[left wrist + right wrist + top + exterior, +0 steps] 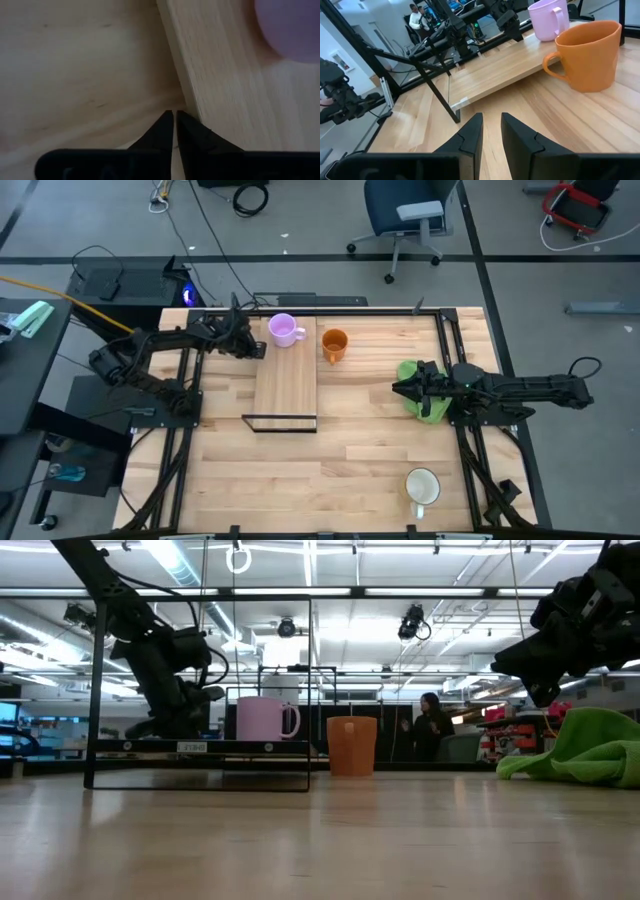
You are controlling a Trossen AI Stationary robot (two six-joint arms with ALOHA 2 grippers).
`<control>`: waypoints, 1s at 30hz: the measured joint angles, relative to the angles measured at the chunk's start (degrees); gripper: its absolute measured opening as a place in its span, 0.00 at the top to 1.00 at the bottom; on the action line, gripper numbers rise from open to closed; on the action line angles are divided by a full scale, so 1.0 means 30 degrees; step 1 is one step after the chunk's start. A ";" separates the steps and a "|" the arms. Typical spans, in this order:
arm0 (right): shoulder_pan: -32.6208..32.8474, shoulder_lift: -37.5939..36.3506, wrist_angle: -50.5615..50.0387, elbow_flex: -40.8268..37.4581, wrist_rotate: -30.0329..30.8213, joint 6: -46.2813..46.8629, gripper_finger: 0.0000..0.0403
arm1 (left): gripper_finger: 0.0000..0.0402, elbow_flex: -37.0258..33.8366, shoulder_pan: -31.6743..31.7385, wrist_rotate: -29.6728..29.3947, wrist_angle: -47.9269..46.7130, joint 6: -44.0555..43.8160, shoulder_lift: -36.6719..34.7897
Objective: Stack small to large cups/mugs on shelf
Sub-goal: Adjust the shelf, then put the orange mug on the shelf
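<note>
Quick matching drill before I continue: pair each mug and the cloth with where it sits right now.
1. purple mug
2. orange mug
3. white mug
4. green cloth

a. under the right end effector
b. tabletop, beside the shelf
c. on the shelf
d. tabletop's near right corner

Pairs: 1-c, 2-b, 3-d, 4-a

Purple mug — blurred, cut off by the frame edge.

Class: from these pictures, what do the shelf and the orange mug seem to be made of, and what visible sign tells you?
Shelf: light wood board, matt, visible grain; thin black frame at its ends, probably metal.
Orange mug: smooth, even colour with a soft sheen; plastic or glazed ceramic, the look leaves it open.
</note>
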 joint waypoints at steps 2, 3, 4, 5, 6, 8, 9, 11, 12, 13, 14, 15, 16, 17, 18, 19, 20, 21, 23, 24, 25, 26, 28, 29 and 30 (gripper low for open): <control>0.0000 0.0000 0.0000 0.0000 0.0000 0.0147 0.81 | 0.91 0.0000 0.0088 0.0136 -0.0016 0.0051 -0.0201; 0.0000 0.0000 0.0000 0.0005 0.0000 0.0281 0.81 | 0.91 0.0000 0.0160 0.0350 -0.0055 0.0058 -0.0393; 0.0000 0.0000 0.0000 0.0004 0.0000 0.0337 0.81 | 0.92 0.0000 0.0225 0.0575 -0.0094 0.0072 -0.0618; 0.0000 0.0000 0.0000 0.0002 0.0000 0.0352 0.81 | 0.92 0.0000 0.0275 0.0690 -0.0150 0.0129 -0.0873; 0.0000 0.0000 0.0000 0.0000 0.0000 0.0370 0.81 | 0.93 -0.0007 0.0271 0.0780 -0.0240 0.0251 -0.1117; 0.0000 0.0000 0.0000 0.0004 0.0000 0.0725 0.81 | 0.94 -0.0007 0.0270 0.0888 -0.0313 0.0509 -0.1717; 0.0000 0.0000 0.0000 0.0000 0.0000 0.0884 0.81 | 0.94 -0.0007 0.0277 0.0895 -0.0432 0.0552 -0.2022; 0.0000 0.0000 0.0000 0.0000 0.0000 0.1146 0.81 | 0.95 -0.0007 0.0384 0.0940 -0.0934 0.0763 -0.2674; 0.0000 0.0000 0.0000 0.0000 0.0000 0.1152 0.81 | 0.95 -0.0007 0.0462 0.0933 -0.1021 0.1013 -0.2995; 0.0000 0.0000 0.0004 0.0000 0.0000 0.1148 0.81 | 0.95 -0.0004 0.0552 0.0855 -0.1131 0.1377 -0.3274; 0.0000 0.0000 0.0000 0.0003 0.0000 0.1152 0.81 | 0.95 0.0000 0.0680 0.0675 -0.1442 0.1607 -0.3529; 0.0000 0.0000 0.0000 0.0003 0.0000 0.1152 0.81 | 0.95 -0.0001 0.0839 0.0405 -0.1844 0.1853 -0.3789; 0.0000 0.0000 0.0000 0.0007 0.0000 0.1152 0.81 | 0.95 -0.0007 0.1020 0.0055 -0.2144 0.1983 -0.4035; 0.0000 0.0000 0.0000 0.0000 0.0000 0.1159 0.81 | 0.95 -0.0007 0.1180 -0.0403 -0.2335 0.2112 -0.4244; 0.0000 0.0000 0.0000 0.0001 0.0000 0.1152 0.81 | 0.95 -0.0007 0.1332 -0.0876 -0.2519 0.2300 -0.4392; 0.0000 0.0000 0.0000 0.0000 0.0000 0.1152 0.81 | 0.94 -0.0007 0.1491 -0.1200 -0.2758 0.2397 -0.4456; 0.0000 0.0000 0.0000 0.0003 0.0000 0.1152 0.81 | 0.94 -0.0007 0.1652 -0.1373 -0.3053 0.2518 -0.4506; 0.0000 0.0000 0.0000 0.0004 0.0000 0.1159 0.81 | 0.94 -0.0007 0.1806 -0.1402 -0.3238 0.2562 -0.4538; 0.0000 0.0000 0.0006 0.0002 0.0000 0.1208 0.81 | 0.93 -0.0007 0.2048 -0.1411 -0.3534 0.2682 -0.4547; 0.0000 0.0000 0.0000 0.0000 0.0000 0.1284 0.81 | 0.93 -0.0007 0.2163 -0.1408 -0.3756 0.2910 -0.4547; 0.0000 0.0000 0.0007 0.0000 0.0003 0.1367 0.81 | 0.94 -0.0007 0.2257 -0.1423 -0.3883 0.3169 -0.4540; 0.0000 0.0000 0.0007 0.0007 0.0000 0.1502 0.81 | 0.94 -0.0007 0.2354 -0.1443 -0.3948 0.3405 -0.4540; 0.0000 0.0000 0.0000 0.0000 0.0000 0.1899 0.81 | 0.95 -0.0007 0.2570 -0.1435 -0.4216 0.3850 -0.4540; 0.0000 0.0000 0.0000 0.0005 0.0000 0.2111 0.81 | 0.95 -0.0007 0.2692 -0.1428 -0.4341 0.4093 -0.4540; 0.0000 0.0000 0.0002 0.0004 0.0000 0.2281 0.81 | 0.96 -0.0007 0.2832 -0.1434 -0.4313 0.4419 -0.4540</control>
